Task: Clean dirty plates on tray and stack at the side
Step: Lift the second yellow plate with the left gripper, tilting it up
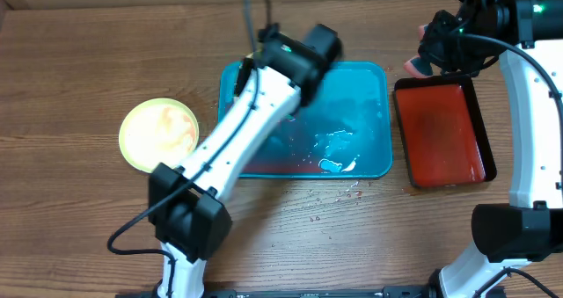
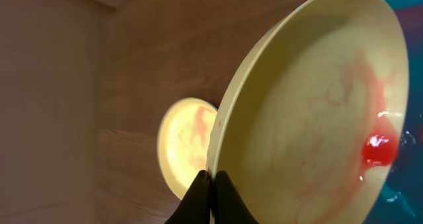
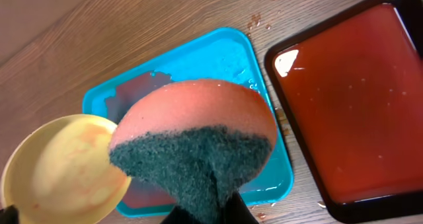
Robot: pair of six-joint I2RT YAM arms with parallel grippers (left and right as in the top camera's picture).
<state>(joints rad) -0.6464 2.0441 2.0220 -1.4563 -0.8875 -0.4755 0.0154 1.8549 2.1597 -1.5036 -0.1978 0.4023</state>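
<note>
- Firstly, left gripper [image 2: 211, 183]: jaws clamped on the rim of a yellow-green plate [image 2: 310, 105]. The plate stands on edge and rises up and rightward from the fingertips, with a red sauce blob [image 2: 377, 151] on its pale face.
- Right gripper [image 3: 206, 212]: jaws closed on a sponge [image 3: 195, 138], green scouring side nearest the camera, orange foam beyond.
- Relation governing the wipe: in the right wrist view the held plate lies down-left of the sponge, near but apart. By judgement, the right arm is the one to carry the sponge across.
- Tray [image 1: 369, 83]: beneath the left jaws, wet and red-streaked.
- Second plate [image 1: 158, 135]: flat on the table, well apart, past the held plate.
- Views: the overhead largely hides the held plate under the left arm. Only the left wrist shows the rim grip.
</note>
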